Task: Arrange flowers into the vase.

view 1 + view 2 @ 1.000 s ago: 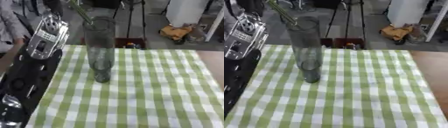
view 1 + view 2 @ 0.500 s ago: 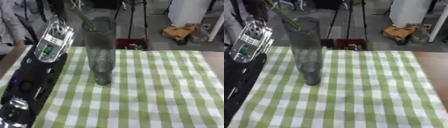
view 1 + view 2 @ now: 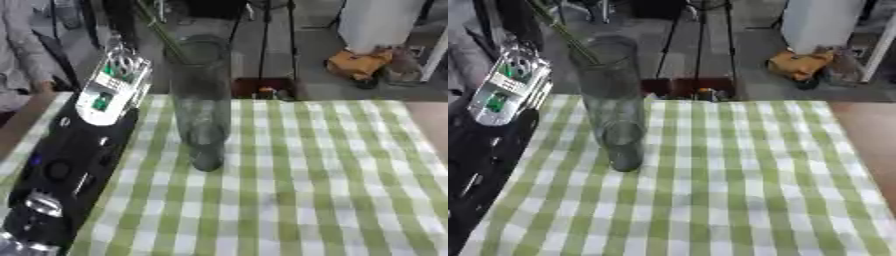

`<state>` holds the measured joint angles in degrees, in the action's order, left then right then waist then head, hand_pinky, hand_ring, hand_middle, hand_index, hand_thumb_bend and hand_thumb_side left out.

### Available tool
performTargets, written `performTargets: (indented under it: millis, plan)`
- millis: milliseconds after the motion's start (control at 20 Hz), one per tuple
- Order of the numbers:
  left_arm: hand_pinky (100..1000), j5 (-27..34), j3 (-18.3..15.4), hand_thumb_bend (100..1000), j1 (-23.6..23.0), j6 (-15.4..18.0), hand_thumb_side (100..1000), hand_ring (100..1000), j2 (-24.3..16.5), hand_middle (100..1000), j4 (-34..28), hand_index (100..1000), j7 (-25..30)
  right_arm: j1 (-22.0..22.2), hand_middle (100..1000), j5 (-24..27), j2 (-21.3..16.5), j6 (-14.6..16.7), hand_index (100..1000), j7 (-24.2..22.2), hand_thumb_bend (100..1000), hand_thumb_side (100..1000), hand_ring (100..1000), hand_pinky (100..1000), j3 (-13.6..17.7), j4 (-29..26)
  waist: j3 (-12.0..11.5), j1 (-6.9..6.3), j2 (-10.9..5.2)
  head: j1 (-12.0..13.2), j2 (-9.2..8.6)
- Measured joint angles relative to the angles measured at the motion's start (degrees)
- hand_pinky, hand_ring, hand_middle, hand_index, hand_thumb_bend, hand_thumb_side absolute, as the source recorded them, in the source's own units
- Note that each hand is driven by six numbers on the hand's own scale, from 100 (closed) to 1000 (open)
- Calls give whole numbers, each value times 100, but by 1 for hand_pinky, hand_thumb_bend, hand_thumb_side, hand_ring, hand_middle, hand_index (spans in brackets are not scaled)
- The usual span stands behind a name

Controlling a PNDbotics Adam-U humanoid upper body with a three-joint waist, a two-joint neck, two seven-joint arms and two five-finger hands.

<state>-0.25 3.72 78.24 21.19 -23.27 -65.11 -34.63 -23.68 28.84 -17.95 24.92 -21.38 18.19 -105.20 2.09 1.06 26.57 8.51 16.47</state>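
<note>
While the tall clear vase stands upright on the green-checked cloth covering the table, left of its middle, a thin green stem leans out of its mouth toward the far left. Just left of the vase the left hand is raised on its black arm; whether its fingers are spread or curled cannot be told.

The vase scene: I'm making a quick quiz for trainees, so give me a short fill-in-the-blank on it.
1. The tall clear vase stands on a cloth checked green and ____.
2. A thin green stem leans out of the vase's ____.
3. The robot's left hand shows to the ____ of the vase.

Missing words: white; mouth; left
</note>
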Motion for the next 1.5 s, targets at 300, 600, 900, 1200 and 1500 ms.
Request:
performTargets:
  millis: [300,600,900,1200,1500]
  plan:
    - [100,-130,31,100,-8,-242,800,100,-37,100,112,191,104,1,564,0,-1,-10,810,16,100,1000,669,658,15,0,4,-16,0,4,3]
    - [100,-159,83,100,-11,-433,799,100,-41,140,160,219,254,5,564,0,-1,-21,811,27,100,1000,669,657,17,0,23,-28,0,24,3]
    - [100,-368,133,100,-61,-739,790,155,-46,237,235,268,458,47,564,0,-1,-35,811,49,100,1000,669,657,21,0,20,-56,0,24,10]
    - [100,-600,135,100,-143,-954,766,317,-92,347,275,304,504,54,564,0,-1,-42,811,84,100,1000,669,657,50,0,2,-56,-6,16,12]
    - [100,-786,143,100,-169,-1145,764,395,-99,392,345,311,560,94,563,0,-1,-52,811,102,100,1000,670,657,50,-1,-14,-53,-22,0,20]
